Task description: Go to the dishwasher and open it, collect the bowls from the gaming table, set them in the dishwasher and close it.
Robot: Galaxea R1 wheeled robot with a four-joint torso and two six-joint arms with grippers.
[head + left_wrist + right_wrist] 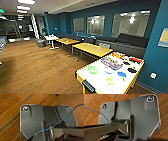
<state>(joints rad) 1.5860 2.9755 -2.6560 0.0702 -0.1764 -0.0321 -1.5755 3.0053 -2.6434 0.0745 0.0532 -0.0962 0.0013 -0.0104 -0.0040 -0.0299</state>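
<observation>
The gaming table (82,75), white-topped with a pale yellow edge, stands at the lower right of the head view, close in front of me. A translucent green bowl (93,69) sits near its left side. A blue bowl (121,74) lies toward the right, and a paler blue one (108,71) between them. A small green round thing (109,81) lies nearer the front. Both wrist views look down past the robot's dark plates onto wooden floor (10,109). The dishwasher is out of view.
Coloured trays and dark items (113,62) crowd the table's far end. Two yellow-topped tables (92,48) (67,40) and a small white table (51,37) line the blue wall beside a dark bench (125,43). Open wooden floor (37,67) spreads to the left.
</observation>
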